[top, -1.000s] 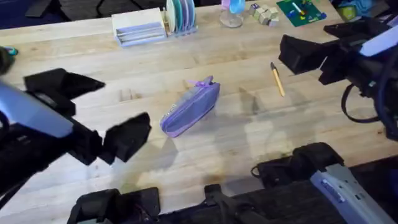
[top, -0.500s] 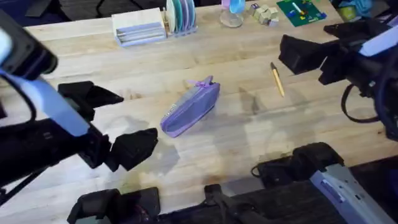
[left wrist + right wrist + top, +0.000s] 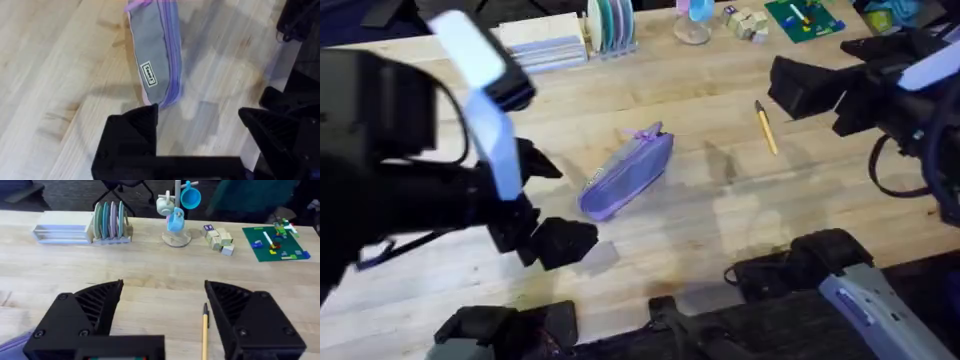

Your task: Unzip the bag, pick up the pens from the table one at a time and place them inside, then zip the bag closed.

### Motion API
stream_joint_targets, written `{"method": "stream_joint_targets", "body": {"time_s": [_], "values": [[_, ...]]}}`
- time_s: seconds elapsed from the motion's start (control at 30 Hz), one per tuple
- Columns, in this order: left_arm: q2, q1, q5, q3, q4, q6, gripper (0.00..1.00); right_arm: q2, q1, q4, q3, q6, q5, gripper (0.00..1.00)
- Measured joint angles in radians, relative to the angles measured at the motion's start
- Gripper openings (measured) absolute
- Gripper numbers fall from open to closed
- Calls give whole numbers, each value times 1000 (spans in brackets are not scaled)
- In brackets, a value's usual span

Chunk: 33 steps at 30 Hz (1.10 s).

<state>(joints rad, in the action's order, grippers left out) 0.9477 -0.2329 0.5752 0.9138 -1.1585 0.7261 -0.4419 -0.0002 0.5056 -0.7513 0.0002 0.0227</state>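
Note:
The lavender bag (image 3: 628,175) lies zipped on the table (image 3: 720,230), its purple ribbon pull at the far end. In the left wrist view the bag (image 3: 156,55) shows its grey side panel. My left gripper (image 3: 552,200) is open just left of the bag's near end; in its wrist view the left gripper (image 3: 200,132) has one finger almost touching the bag. A yellowish pen (image 3: 766,127) with a dark end lies to the right. My right gripper (image 3: 788,90) hovers open beside it, and the pen (image 3: 205,327) shows between the wide-spread jaws of that gripper (image 3: 162,315).
Along the far edge stand a white tray (image 3: 545,45), a rack of plates (image 3: 610,25), a mug tree (image 3: 175,215), wooden blocks (image 3: 745,22) and a green board (image 3: 803,18). The left arm's dark links loom over the table's left side.
My left arm has come down and swung right, bringing its open gripper close to the bag's near end. The right arm, bag and pen have not moved.

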Motion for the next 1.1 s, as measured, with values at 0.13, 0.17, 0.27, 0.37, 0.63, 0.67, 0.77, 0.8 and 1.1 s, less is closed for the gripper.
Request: {"method": "stream_joint_targets", "body": {"time_s": [0.13, 0.17, 0.27, 0.37, 0.63, 0.67, 0.77, 0.8, 1.1], "values": [[92, -30, -20, 0, 34, 1, 995, 0, 0, 0, 0, 0, 0, 998], [113, -32, -23, 0, 47, 1, 995, 0, 0, 0, 0, 0, 0, 998], [183, -33, -27, 0, 99, 1, 995, 0, 0, 0, 0, 0, 0, 998], [246, -33, -31, 0, 134, 1, 996, 0, 0, 0, 0, 0, 0, 998], [388, -33, -39, 0, 183, 0, 996, 0, 0, 0, 0, 0, 0, 997], [402, -33, -39, 0, 191, 0, 996, 0, 0, 0, 0, 0, 0, 997], [430, -33, -30, 0, 210, 0, 995, 0, 0, 0, 0, 0, 0, 998], [435, -33, -27, 0, 213, 0, 995, 0, 0, 0, 0, 0, 0, 998], [439, -33, -18, 0, 213, 0, 995, 0, 0, 0, 0, 0, 0, 997]]}}
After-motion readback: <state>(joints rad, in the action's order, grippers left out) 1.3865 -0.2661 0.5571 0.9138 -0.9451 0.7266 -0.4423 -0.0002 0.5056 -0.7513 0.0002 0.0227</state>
